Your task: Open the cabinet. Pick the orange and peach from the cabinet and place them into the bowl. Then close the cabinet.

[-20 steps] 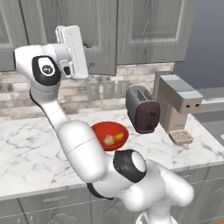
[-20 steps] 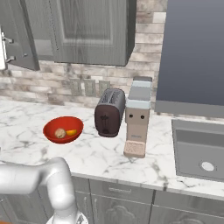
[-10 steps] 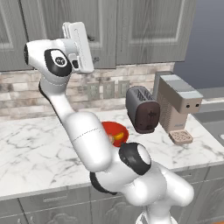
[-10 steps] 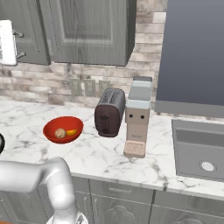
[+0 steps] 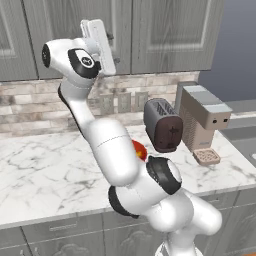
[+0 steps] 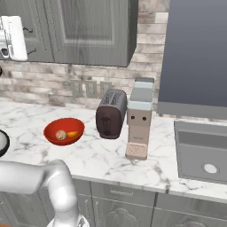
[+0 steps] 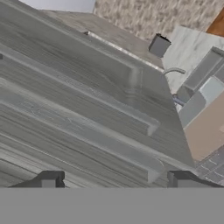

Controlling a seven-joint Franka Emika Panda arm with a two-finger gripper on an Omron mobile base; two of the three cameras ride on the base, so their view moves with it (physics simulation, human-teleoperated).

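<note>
Dark finger tips (image 7: 50,179) of the gripper (image 7: 116,180) are standing spread wide apart at the bottom of the hand view, with nothing between them. Just beyond them, the grey wood-grain panelled door of the cabinet (image 7: 87,109) is lying close in front of the hand, its raised frame running slantwise across the view. From the left base view, the gripper (image 5: 111,47) is sitting high up against the lower part of the cabinet (image 5: 165,35), right by the seam where the two doors are meeting, and both doors are lying flush and shut.

Well below the hand, on the white marble counter (image 6: 93,159), the red bowl (image 6: 64,131) is resting with the pale peach (image 6: 60,135) and the orange (image 6: 72,133) inside it, the two fruits sitting side by side. Farther off to the right of the bowl, a dark toaster (image 6: 111,114) is standing just beside a grey coffee machine (image 6: 139,117). Beyond those, a steel sink (image 6: 201,153) is lying sunk in the counter.
</note>
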